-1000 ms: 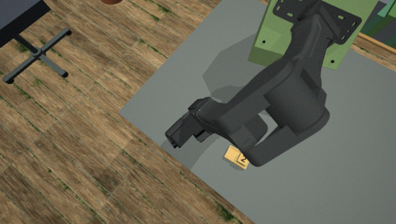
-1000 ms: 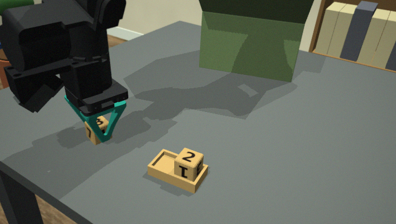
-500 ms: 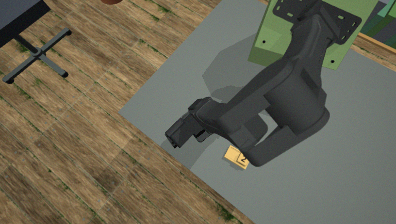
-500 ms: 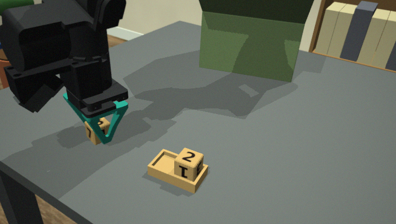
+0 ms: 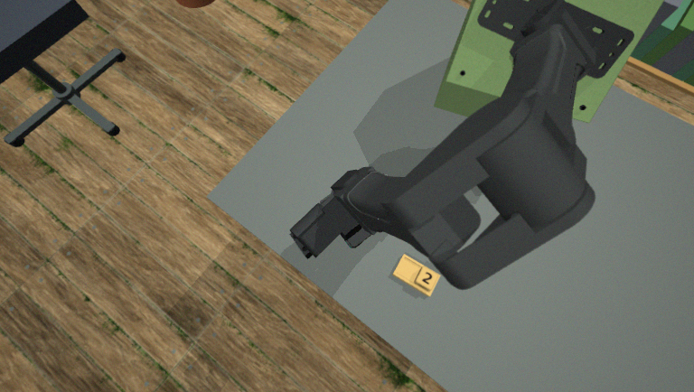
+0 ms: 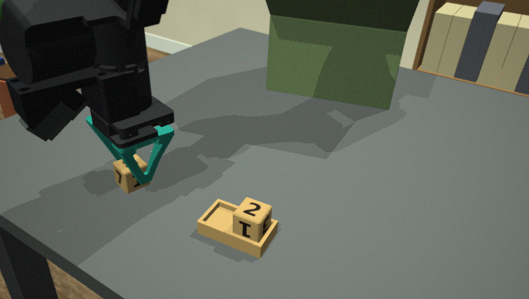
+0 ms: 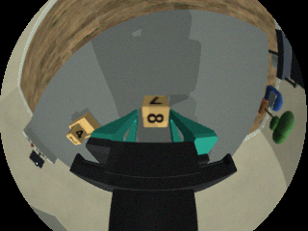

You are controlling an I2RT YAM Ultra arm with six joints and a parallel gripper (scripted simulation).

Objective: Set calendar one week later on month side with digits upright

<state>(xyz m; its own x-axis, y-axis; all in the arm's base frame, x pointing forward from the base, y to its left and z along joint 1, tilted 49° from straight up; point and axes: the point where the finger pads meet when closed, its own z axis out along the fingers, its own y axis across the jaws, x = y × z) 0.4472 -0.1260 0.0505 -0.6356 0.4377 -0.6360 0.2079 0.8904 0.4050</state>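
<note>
My gripper (image 6: 139, 179) (image 7: 153, 113) is open, its teal fingers straddling a wooden number cube (image 6: 122, 179) (image 7: 156, 114) with a little gap on each side. The cube sits on the grey table near the left front corner and shows an 8 toward the wrist camera. In the top view the arm hides this cube and the fingers. The wooden tray (image 6: 234, 243) (image 5: 406, 268) lies flat to the right of the gripper. A second cube (image 6: 253, 218) (image 5: 427, 278) (image 7: 79, 133) stands in its right half, a 2 on top. The tray's left half is empty.
The green block (image 6: 335, 58) (image 5: 468, 79) carrying the arm's base stands at the back of the table. A bookshelf (image 6: 468, 42) is behind on the right. The table's edge (image 6: 38, 230) runs close to the gripper. An office chair (image 5: 60, 92) stands on the floor.
</note>
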